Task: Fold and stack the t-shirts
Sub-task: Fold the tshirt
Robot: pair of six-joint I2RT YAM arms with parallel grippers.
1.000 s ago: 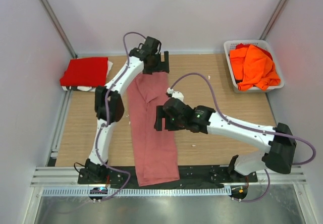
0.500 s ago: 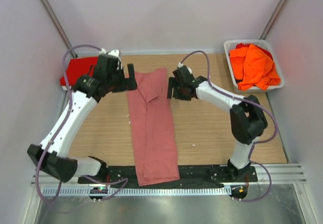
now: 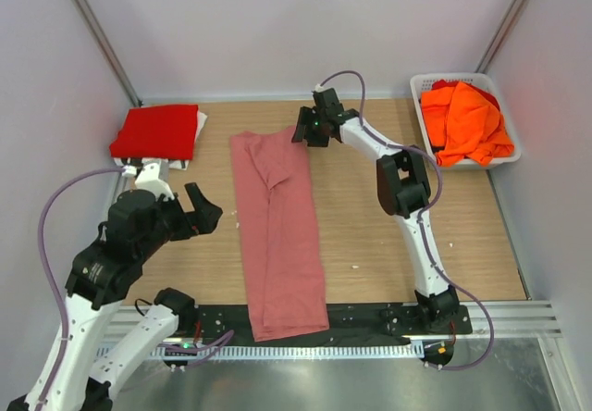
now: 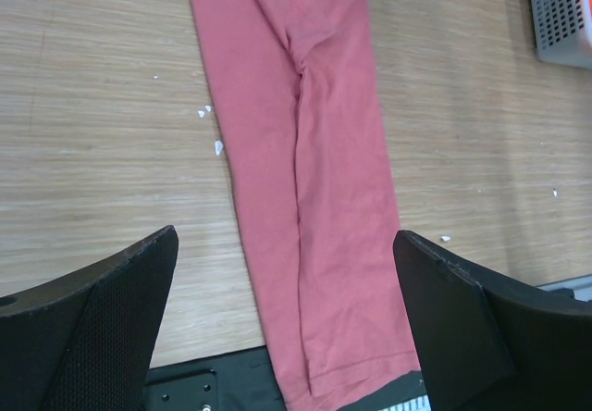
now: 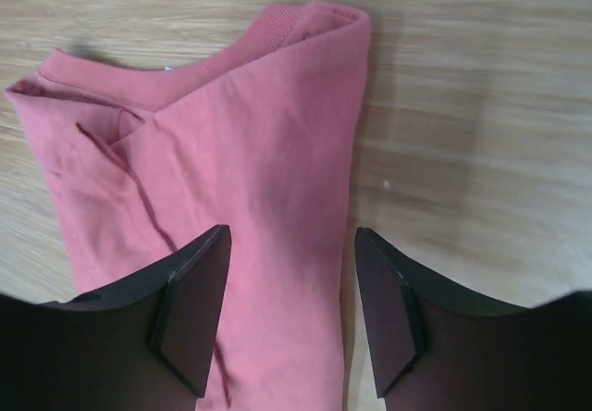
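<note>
The dusty rose-pink t-shirt (image 3: pixel 280 235) lies folded into a long narrow strip from the table's back to its front edge. It also shows in the left wrist view (image 4: pixel 314 180) and the right wrist view (image 5: pixel 240 152). My right gripper (image 3: pixel 304 135) is open over the strip's far right corner, by the collar, its jaws (image 5: pixel 289 309) empty. My left gripper (image 3: pixel 204 210) is open and empty, raised left of the strip, which lies far below between its jaws (image 4: pixel 287 323). The red t-shirt (image 3: pixel 155 131) lies folded at the back left. Orange t-shirts (image 3: pixel 464 119) fill the basket.
The white lattice basket (image 3: pixel 421 85) stands at the back right; its corner shows in the left wrist view (image 4: pixel 558 18). White cloth pokes out under the red tee. Small white specks dot the wooden table (image 3: pixel 388 235). A black strip and metal rail run along the front edge.
My left arm has drawn back from the shirt's far end to the near left and risen. My right gripper has moved from mid-strip to the far right corner.
</note>
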